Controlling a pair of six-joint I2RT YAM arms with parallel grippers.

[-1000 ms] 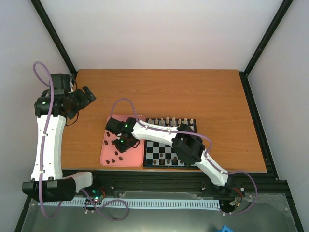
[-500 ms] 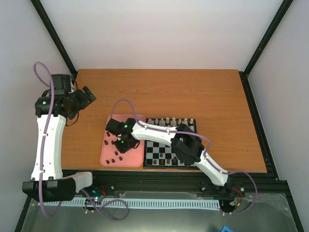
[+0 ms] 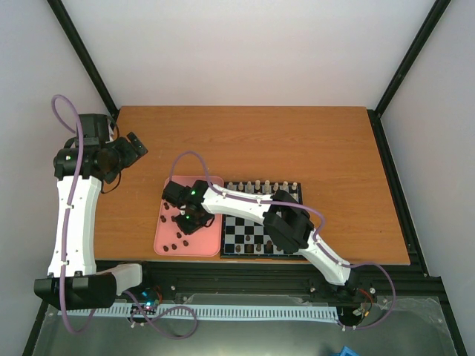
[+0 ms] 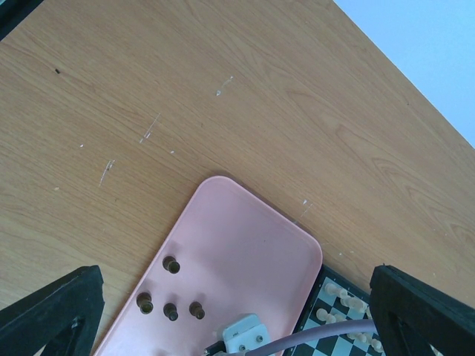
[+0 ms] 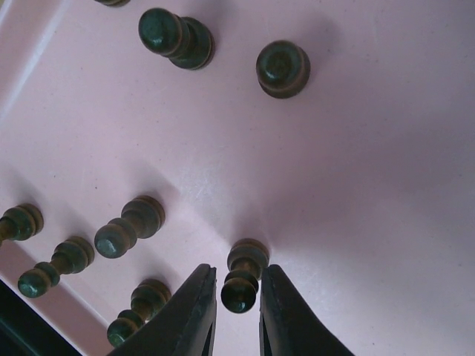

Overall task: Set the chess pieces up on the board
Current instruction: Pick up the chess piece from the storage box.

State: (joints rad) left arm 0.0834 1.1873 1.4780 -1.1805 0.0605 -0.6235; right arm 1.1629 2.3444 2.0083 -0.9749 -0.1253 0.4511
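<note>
Although down to a narrow gap, impossible to say whether actually pinching: at the right tool (image 5: 237, 285), one finger (image 5: 189, 319) hard by each side of a small dark piece (image 5: 243, 276), contact too fine to judge. Upright on the pink tray (image 5: 356, 185), that piece, base down on its floor. Off to one side of the tool, near, four more dark pieces (image 5: 122, 228), strung out toward the tray's rim; whether standing or lying, hard to tell. Farther out beyond the fingertips, two others, apart from each other, with the edge of one more cut off by the frame.

Seen from above, behind the tool and partly under its own white forearm, the board (image 3: 245, 236), just beside the tray, edge against edge or nearly so. Along the board's far row, a line of cream pieces (image 3: 263, 185). On the near rows, perhaps a few dark specks, too small to name. Beneath both, the wooden counter (image 3: 312, 141).

Well apart from all this, out past the tray's far corner and raised over the counter, the left tool (image 4: 234, 276): spread wide, black fingers (image 4: 52, 315) at the two lower corners of its view, nothing between them. Down below it, the tray's rounded end with four dark pieces in sight, and a corner of the board with cream pieces.
</note>
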